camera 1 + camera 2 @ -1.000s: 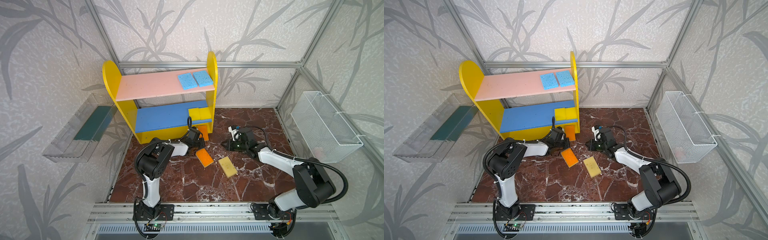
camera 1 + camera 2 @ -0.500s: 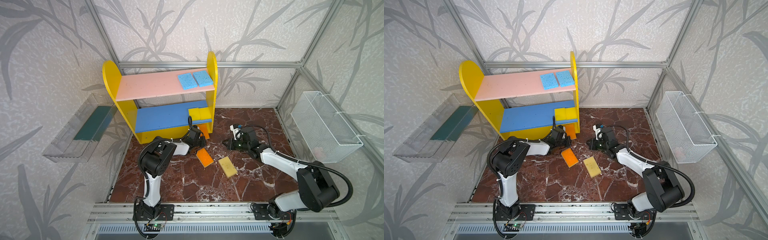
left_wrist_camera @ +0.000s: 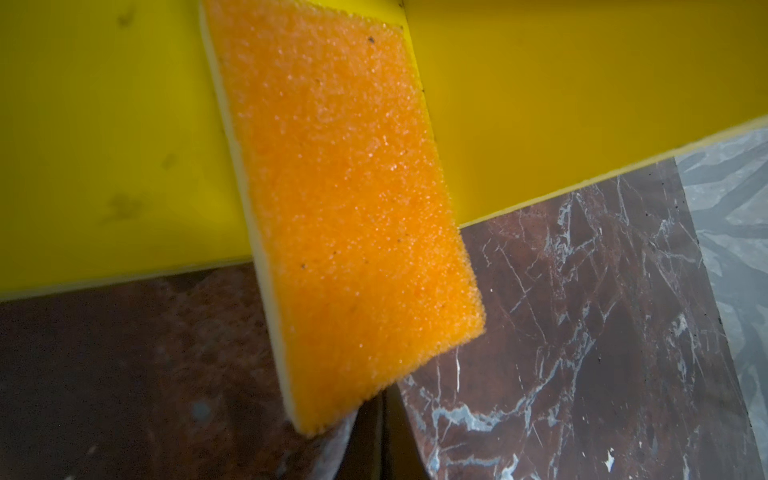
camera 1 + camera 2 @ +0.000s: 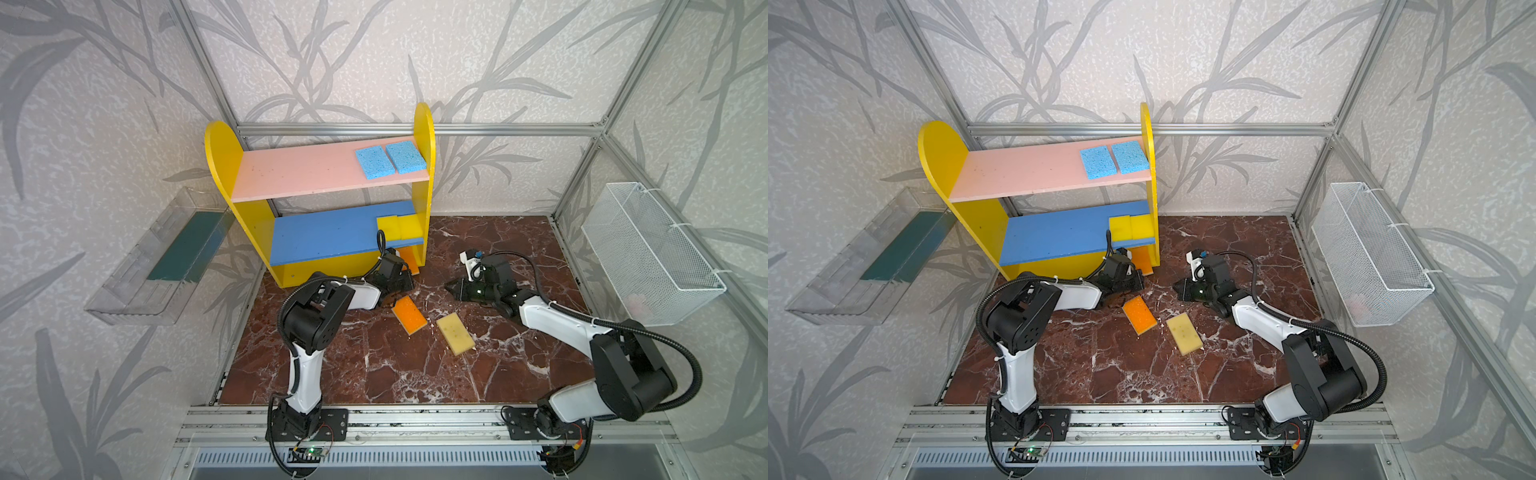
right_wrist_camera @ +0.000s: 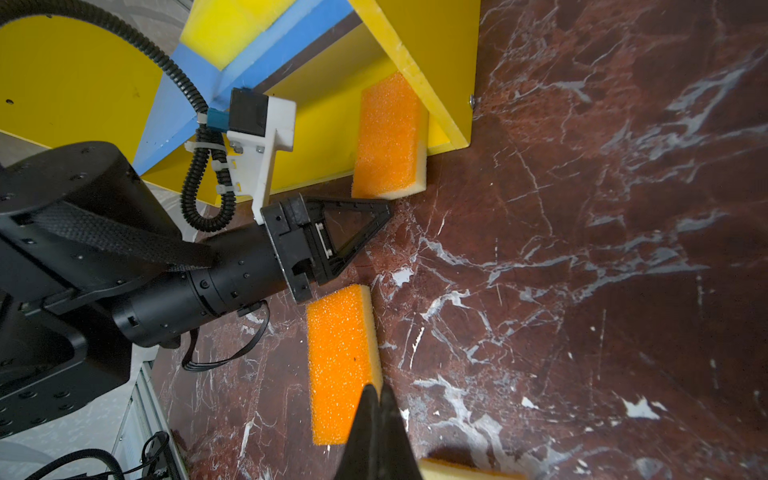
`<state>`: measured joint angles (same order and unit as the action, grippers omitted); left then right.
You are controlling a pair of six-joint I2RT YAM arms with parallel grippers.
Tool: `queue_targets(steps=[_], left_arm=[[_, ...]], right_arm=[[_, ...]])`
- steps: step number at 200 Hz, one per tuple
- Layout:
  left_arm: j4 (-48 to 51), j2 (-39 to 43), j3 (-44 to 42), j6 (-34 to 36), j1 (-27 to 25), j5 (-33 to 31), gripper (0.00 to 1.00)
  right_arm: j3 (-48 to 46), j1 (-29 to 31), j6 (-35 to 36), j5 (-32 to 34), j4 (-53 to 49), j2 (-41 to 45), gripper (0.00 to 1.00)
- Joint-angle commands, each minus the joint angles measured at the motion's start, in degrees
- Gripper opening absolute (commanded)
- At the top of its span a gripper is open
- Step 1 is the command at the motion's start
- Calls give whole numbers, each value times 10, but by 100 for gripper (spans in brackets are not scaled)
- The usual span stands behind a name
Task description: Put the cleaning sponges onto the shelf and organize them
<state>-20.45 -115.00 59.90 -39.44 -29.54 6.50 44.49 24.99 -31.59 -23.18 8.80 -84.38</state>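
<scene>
Sorting so far: shelf (image 4: 224, 158) holds blue sponges (image 4: 390, 160) paired on the pink board (image 4: 299, 174) and yellow sponges (image 4: 399, 227) paired on the blue board (image 4: 324, 237). Each pair sits tight to the right panel (image 4: 424, 166), so colours seem to go by level.
Base sponge (image 5: 388, 133): orange, lying along the right panel, one end overhanging the front edge of the base (image 3: 104, 124) above the floor (image 4: 374, 374).
Left gripper (image 5: 384, 206): jaws closed on nothing, tip just beside that overhanging end; probably a blunt pusher to slide it in.
Right gripper (image 5: 375, 392): pinched shut, empty, tip in the air near the pale sponge.
Pale sponge (image 4: 455, 333): on the floor near the loose orange sponge, not touching it.
</scene>
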Motion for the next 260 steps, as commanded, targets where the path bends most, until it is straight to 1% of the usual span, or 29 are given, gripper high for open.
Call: queue_targets(steps=[1, 17, 62, 122, 142, 191, 260], left_arm=[[-3, -10, 24, 8, 3, -11, 0], [-13, -13, 25, 12, 5, -19, 0], [6, -15, 38, 17, 14, -22, 0], [3, -17, 46, 21, 22, -29, 0], [-14, -14, 43, 23, 24, -31, 0], [-90, -14, 21, 29, 24, -31, 0], [-105, -21, 3, 9, 18, -18, 0]], right_arm=[[-5, -2, 5, -4, 13, -5, 0], [-5, -3, 5, -4, 15, -6, 0], [-5, -3, 4, -6, 20, -14, 0], [1, -3, 2, -10, 22, -25, 0], [2, -4, 2, -10, 22, -28, 0], [4, -3, 2, -12, 22, -33, 0], [5, -3, 0, -17, 30, -45, 0]])
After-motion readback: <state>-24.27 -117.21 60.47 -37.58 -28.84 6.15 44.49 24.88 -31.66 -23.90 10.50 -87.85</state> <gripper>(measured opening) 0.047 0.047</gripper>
